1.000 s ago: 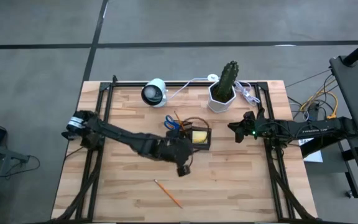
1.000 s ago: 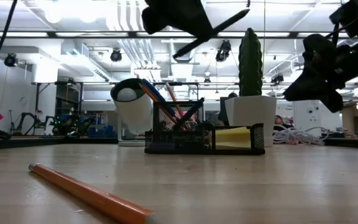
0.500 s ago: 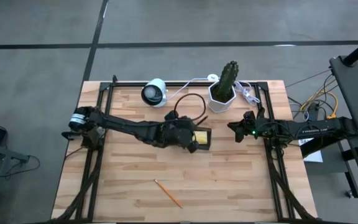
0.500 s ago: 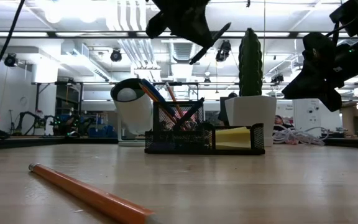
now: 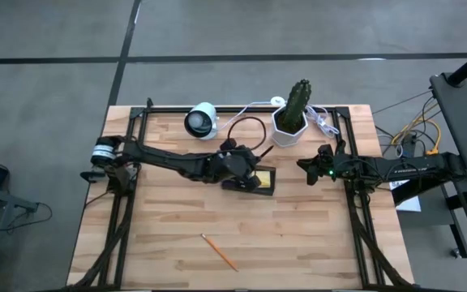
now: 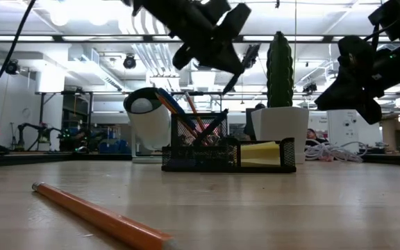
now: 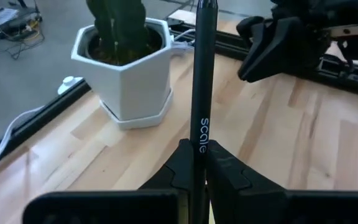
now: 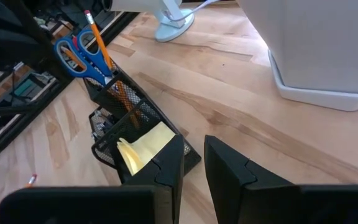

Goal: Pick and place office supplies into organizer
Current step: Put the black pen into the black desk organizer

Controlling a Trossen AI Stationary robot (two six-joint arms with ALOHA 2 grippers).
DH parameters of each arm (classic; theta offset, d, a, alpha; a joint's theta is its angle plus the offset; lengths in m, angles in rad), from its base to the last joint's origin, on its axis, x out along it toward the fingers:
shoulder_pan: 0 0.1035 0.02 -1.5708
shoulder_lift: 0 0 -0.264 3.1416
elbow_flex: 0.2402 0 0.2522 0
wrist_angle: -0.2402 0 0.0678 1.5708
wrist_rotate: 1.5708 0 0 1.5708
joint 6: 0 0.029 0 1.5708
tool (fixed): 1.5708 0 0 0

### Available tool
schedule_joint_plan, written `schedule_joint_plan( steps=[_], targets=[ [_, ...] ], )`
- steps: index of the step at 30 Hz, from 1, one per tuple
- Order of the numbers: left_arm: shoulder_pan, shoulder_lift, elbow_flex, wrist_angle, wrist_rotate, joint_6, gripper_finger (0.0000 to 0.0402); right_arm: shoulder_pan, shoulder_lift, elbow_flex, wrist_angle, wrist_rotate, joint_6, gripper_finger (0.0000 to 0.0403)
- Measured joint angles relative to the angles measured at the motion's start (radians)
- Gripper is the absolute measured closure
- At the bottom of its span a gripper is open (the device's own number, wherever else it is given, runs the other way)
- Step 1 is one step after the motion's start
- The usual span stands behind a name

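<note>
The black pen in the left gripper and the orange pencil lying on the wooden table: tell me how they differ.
The black pen is held in the shut left gripper, raised above the black mesh organizer; the orange pencil lies loose on the table, far from it. The pen is black, the pencil orange. Both are slim writing tools.

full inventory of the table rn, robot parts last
organizer: 1, black mesh, table centre
scissors: 1, blue handles, upright in the organizer
pencils in organizer: 2, orange, beside the scissors
sticky-note pad: 1, yellow, organizer's low compartment
loose pencil: 1, orange, flat on the near table
black pen: 1, clamped in the left gripper
cactus pot: 1, white hexagonal, far edge
white lamp: 1, far edge, left of the pot
white cables: bundle, right of the pot
left gripper: shut on the pen, above the organizer
right gripper: empty, at the right edge
</note>
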Motion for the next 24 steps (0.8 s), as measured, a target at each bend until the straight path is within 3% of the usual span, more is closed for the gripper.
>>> schedule_joint_plan(
  steps=[7,13,18,24],
  targets=[
    [0.008,-0.085,-0.164,0.087,-0.026,0.023,0.0395,0.0,0.0,0.0,0.01,0.0,0.0,0.0349],
    [0.024,-0.192,-0.398,0.456,-0.041,0.052,0.0395,-0.001,0.0,0.0,0.012,0.002,0.001,0.0349],
    [0.045,-0.247,-0.551,0.692,0.027,0.079,0.0395,-0.001,0.001,0.0,0.012,0.003,0.0,0.0349],
    [0.058,-0.253,-0.614,0.75,0.112,0.08,0.0395,-0.001,0.001,0.0,0.012,0.003,-0.005,0.0349]
  ],
)
